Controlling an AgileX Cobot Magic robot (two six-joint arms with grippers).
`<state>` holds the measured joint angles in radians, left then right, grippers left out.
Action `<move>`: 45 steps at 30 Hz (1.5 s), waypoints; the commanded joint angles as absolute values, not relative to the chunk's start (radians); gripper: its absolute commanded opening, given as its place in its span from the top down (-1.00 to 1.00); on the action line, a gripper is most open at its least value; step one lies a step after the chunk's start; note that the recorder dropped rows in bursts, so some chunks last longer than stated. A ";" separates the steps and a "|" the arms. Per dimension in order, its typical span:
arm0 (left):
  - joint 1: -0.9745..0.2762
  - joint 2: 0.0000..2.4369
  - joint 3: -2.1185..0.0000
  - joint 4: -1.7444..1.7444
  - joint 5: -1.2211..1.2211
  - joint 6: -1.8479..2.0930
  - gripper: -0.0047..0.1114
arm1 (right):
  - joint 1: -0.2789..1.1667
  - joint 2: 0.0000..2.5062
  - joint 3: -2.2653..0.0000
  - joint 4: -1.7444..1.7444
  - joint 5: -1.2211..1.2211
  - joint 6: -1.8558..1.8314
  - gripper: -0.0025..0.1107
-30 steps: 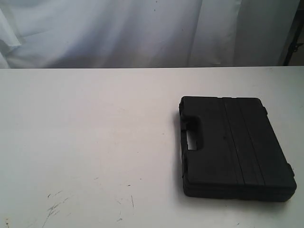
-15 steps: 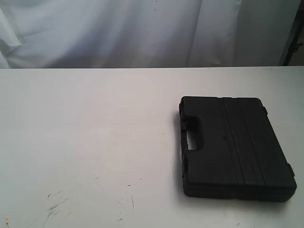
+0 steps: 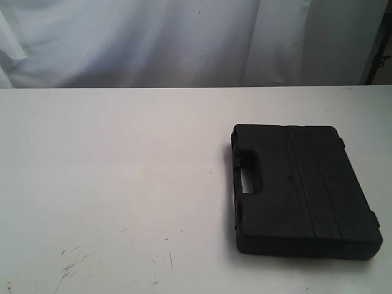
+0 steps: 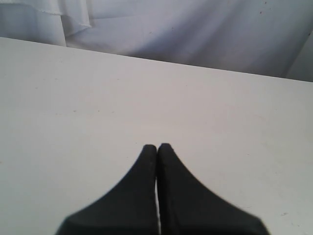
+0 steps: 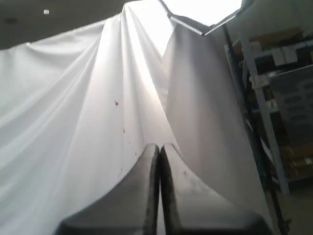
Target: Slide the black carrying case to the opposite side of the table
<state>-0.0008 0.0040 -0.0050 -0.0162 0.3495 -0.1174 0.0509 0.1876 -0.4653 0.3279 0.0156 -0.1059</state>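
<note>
The black carrying case (image 3: 301, 191) lies flat on the right side of the white table (image 3: 122, 171) in the exterior view, its handle cutout toward the table's middle. Neither arm shows in that view. In the left wrist view my left gripper (image 4: 157, 147) is shut with nothing in it, above bare table (image 4: 98, 98); the case is out of that view. In the right wrist view my right gripper (image 5: 159, 147) is shut and empty, pointing up at the white curtain (image 5: 73, 122); no table or case shows there.
A white curtain (image 3: 184, 43) hangs behind the table's far edge. Faint dark scratch marks (image 3: 73, 263) mark the tabletop near the front left. Metal shelving (image 5: 283, 98) stands beside the curtain in the right wrist view.
</note>
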 commanded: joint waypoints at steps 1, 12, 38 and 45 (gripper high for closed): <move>-0.005 0.000 0.000 -0.020 0.339 -0.119 0.92 | 0.057 0.395 -0.649 0.296 0.254 -0.153 0.96; -0.005 0.000 0.000 -0.020 0.339 -0.119 0.92 | 0.154 0.846 -0.778 0.305 0.773 -0.205 0.96; -0.005 0.000 0.000 -0.020 0.339 -0.119 0.92 | 0.266 1.176 -0.993 0.478 0.800 -0.176 0.96; -0.005 0.000 0.000 -0.020 0.339 -0.117 0.92 | 0.375 1.384 -1.153 0.369 0.883 0.000 0.96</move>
<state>-0.0008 0.0040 -0.0050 -0.0162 0.3495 -0.1174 0.3416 1.3176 -1.1006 0.4219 0.8568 -0.0672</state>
